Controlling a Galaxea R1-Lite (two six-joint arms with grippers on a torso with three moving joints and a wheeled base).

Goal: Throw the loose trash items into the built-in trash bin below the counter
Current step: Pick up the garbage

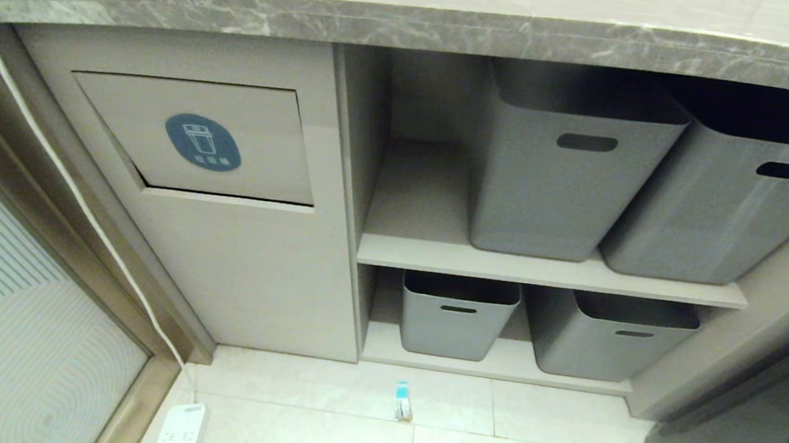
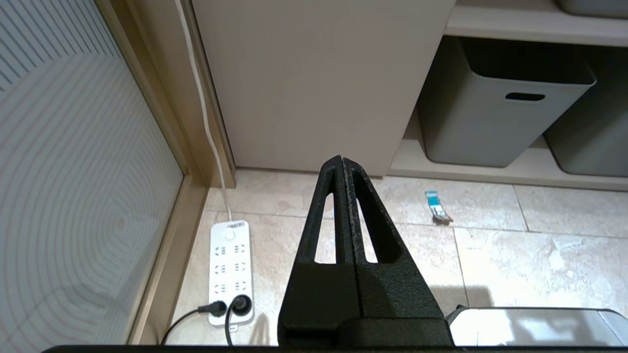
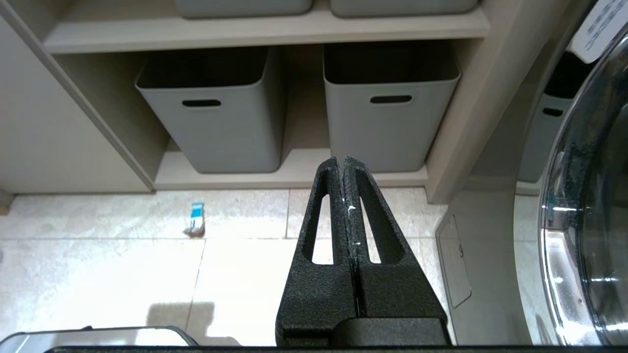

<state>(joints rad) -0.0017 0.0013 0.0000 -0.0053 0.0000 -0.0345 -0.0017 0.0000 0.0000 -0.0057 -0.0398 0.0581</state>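
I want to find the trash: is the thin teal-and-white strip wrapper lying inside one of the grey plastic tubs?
No, the thin teal-and-white strip wrapper lies on the pale floor tiles.

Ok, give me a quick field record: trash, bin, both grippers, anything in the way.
trash: one strip wrapper on the floor tiles before the lower tubs
bin: flap shut, below the counter
left gripper: jaws shut, empty, above the floor
right gripper: jaws shut, empty, above the floor
hazard: power strip and cord on the floor at left
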